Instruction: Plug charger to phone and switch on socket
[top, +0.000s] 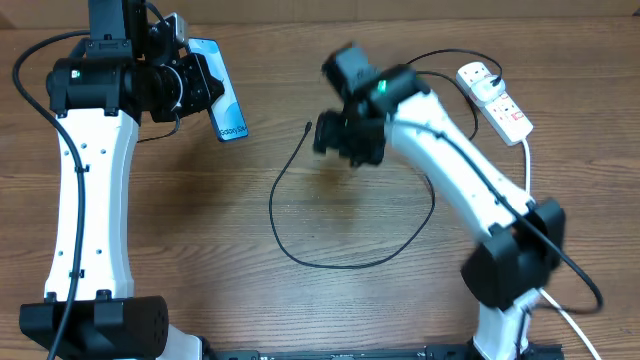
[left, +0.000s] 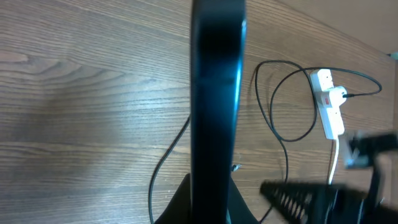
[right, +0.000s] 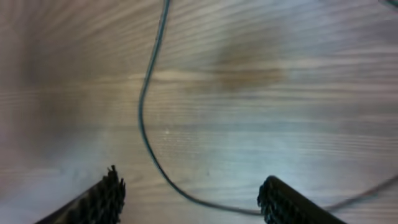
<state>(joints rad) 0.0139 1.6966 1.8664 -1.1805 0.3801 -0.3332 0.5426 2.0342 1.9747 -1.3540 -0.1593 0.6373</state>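
Note:
My left gripper (top: 205, 88) is shut on the phone (top: 226, 100), holding it above the table at the far left with its light blue screen up. In the left wrist view the phone (left: 214, 93) shows edge-on as a dark bar between the jaws. The charger cable (top: 340, 262) lies in a loop on the table, its small tip (top: 307, 126) free. My right gripper (top: 337, 143) hovers open just right of that tip. In the right wrist view the cable (right: 146, 118) runs on the wood between the spread fingers (right: 106, 199), untouched. The socket (top: 497, 100) lies at the far right.
The charger's white plug head (top: 478, 75) sits in the socket's far end. A white cord (top: 527, 165) runs from the socket toward the right arm's base. The socket (left: 329, 109) and my right gripper's ribbed finger (left: 305, 199) also show in the left wrist view.

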